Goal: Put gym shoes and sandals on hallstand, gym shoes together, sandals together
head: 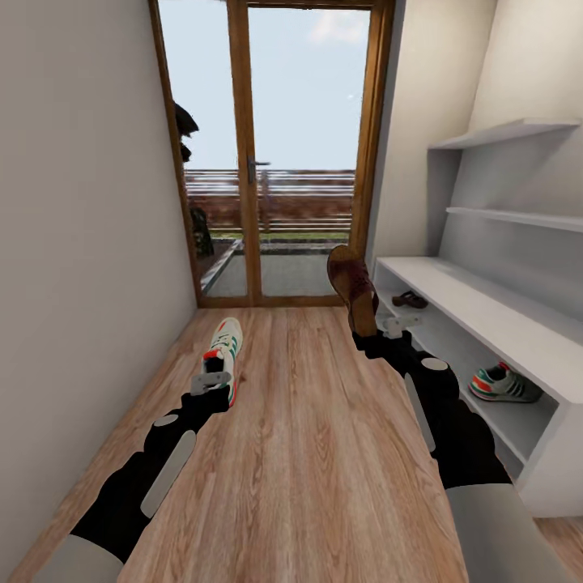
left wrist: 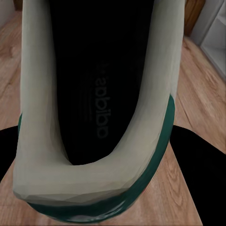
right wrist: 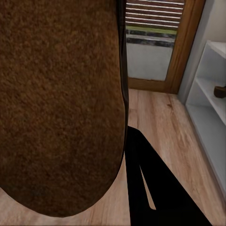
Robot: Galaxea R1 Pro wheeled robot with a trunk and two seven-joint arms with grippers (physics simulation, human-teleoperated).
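Note:
My left gripper (head: 215,384) is shut on the heel of a white gym shoe (head: 226,350) with green stripes, just above the corridor floor (head: 324,453). The left wrist view shows that shoe's dark inside (left wrist: 89,84) up close. My right gripper (head: 369,334) is shut on a brown sandal (head: 351,285), held upright near the hallstand (head: 486,304). Its brown sole (right wrist: 56,103) looms large in the right wrist view. A second gym shoe (head: 504,385) rests on the hallstand's tier just under the bench top. A second sandal (head: 410,300) lies on the same tier, toward the far end.
A wood-framed glass door (head: 308,162) closes the corridor's far end. A plain wall (head: 81,243) runs along the left. Upper shelves (head: 510,134) stick out from the hallstand's back panel on the right. Open floor lies between my arms.

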